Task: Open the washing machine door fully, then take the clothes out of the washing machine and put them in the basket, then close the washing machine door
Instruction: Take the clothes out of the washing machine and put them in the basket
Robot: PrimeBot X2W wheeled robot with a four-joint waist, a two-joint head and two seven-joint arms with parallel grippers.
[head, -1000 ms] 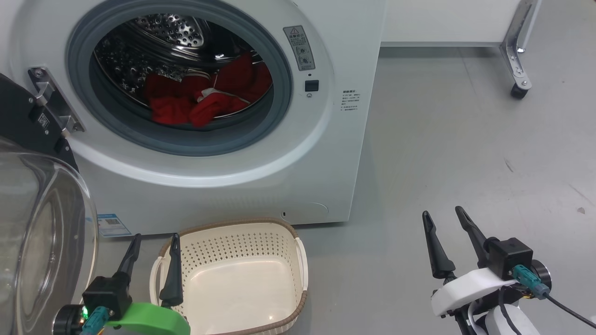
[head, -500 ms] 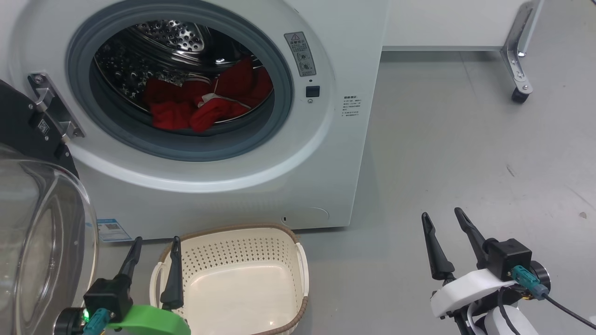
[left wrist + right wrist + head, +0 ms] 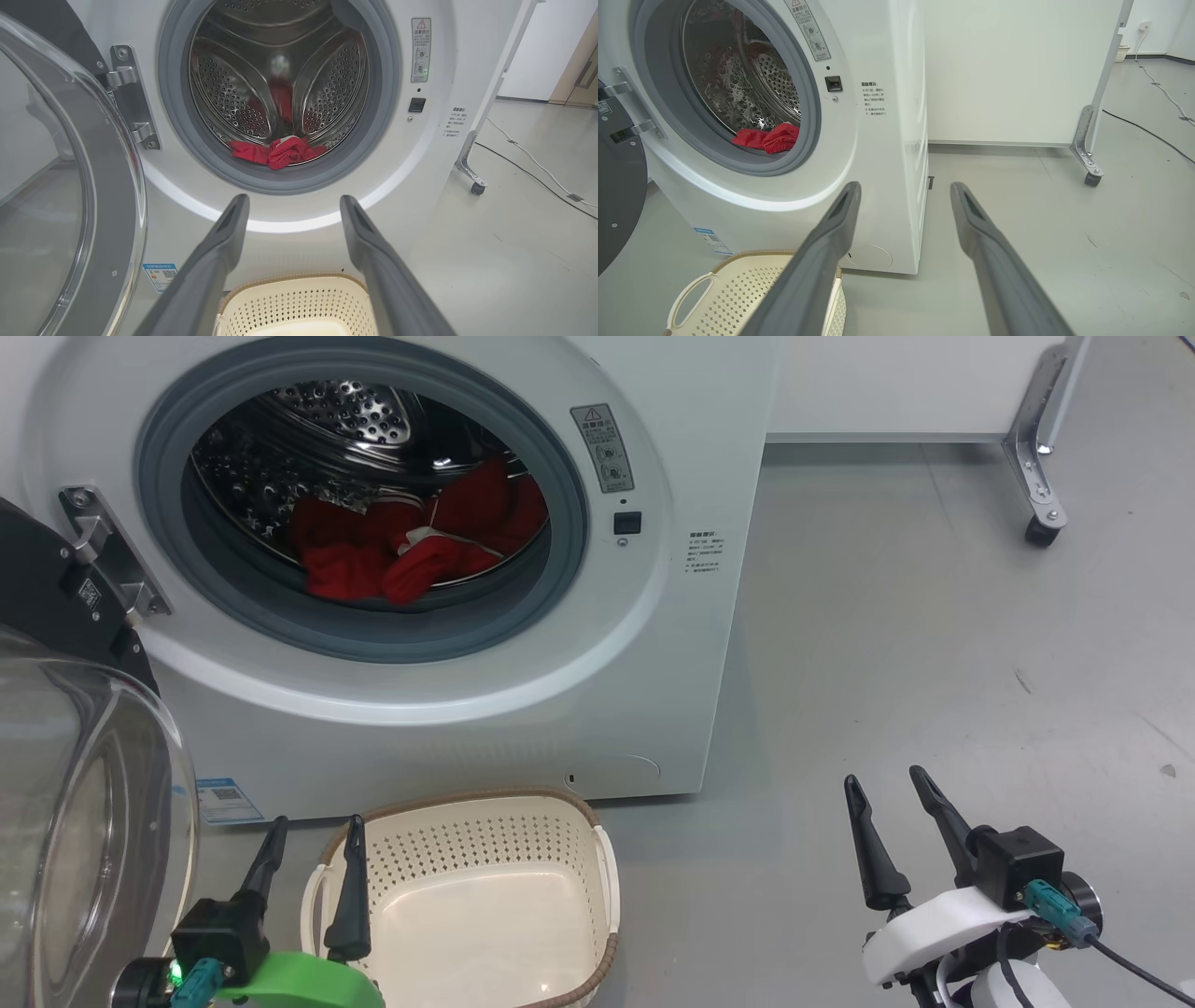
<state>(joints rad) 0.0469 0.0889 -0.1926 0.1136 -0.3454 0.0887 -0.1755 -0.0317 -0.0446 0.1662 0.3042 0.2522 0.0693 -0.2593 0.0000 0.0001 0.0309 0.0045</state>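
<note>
The white washing machine [image 3: 597, 691] faces me with its door [image 3: 84, 821] swung wide to the left, the clear glass bowl bulging toward me. Red clothes [image 3: 411, 546] lie at the bottom of the steel drum, also visible as clothes [image 3: 278, 151] and clothes [image 3: 768, 137]. The cream basket [image 3: 597, 859] stands empty on the floor below the opening. My left gripper [image 3: 313, 826] is open, low, at the basket's left rim beside the door. My right gripper [image 3: 882, 784] is open above bare floor, right of the machine. Both hold nothing.
A white panel on a metal leg with a caster [image 3: 1038, 527] stands at the back right. Grey floor [image 3: 934, 663] stretches to the right of the machine. Cables [image 3: 532, 163] run across the floor far right. The door hinge [image 3: 107, 555] juts at the opening's left.
The whole head picture has shifted slightly downward, so the camera has moved. Both grippers stay open and sit a little lower in view. The clothes, door and basket have not moved.
</note>
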